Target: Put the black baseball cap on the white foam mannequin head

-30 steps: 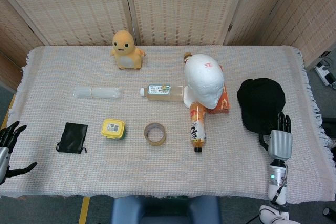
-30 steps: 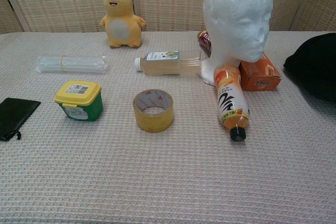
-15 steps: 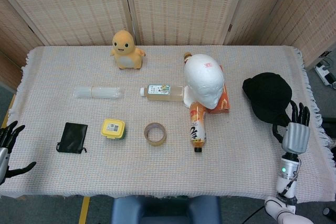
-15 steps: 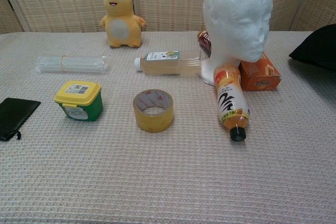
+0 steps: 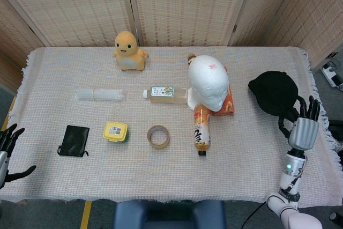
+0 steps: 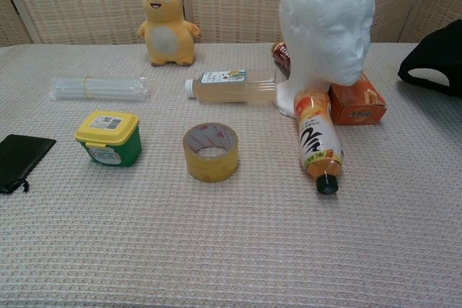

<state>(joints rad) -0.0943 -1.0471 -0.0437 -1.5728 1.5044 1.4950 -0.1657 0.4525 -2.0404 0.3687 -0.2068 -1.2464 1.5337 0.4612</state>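
The white foam mannequin head (image 5: 208,83) stands upright right of the table's middle, also plain in the chest view (image 6: 328,27). The black baseball cap (image 5: 273,91) is to its right, tilted up off the cloth; the chest view shows the cap (image 6: 437,54) raised at the right edge with its underside opening visible. My right hand (image 5: 302,128) is just below and right of the cap and holds its near edge, fingers pointing up. My left hand (image 5: 7,153) hangs off the table's lower left corner with fingers apart, holding nothing.
Against the mannequin's base lie an orange box (image 5: 231,102), an orange drink bottle (image 5: 201,127) and a clear tea bottle (image 5: 164,93). Further left are a tape roll (image 5: 158,136), a yellow-lidded tub (image 5: 116,131), a black pouch (image 5: 74,141), a plastic tube pack (image 5: 99,94) and a yellow plush toy (image 5: 128,51).
My right hand has moved right and up the table with the cap, which has risen off the cloth and tilted so its opening shows in the chest view. The left hand stays put.
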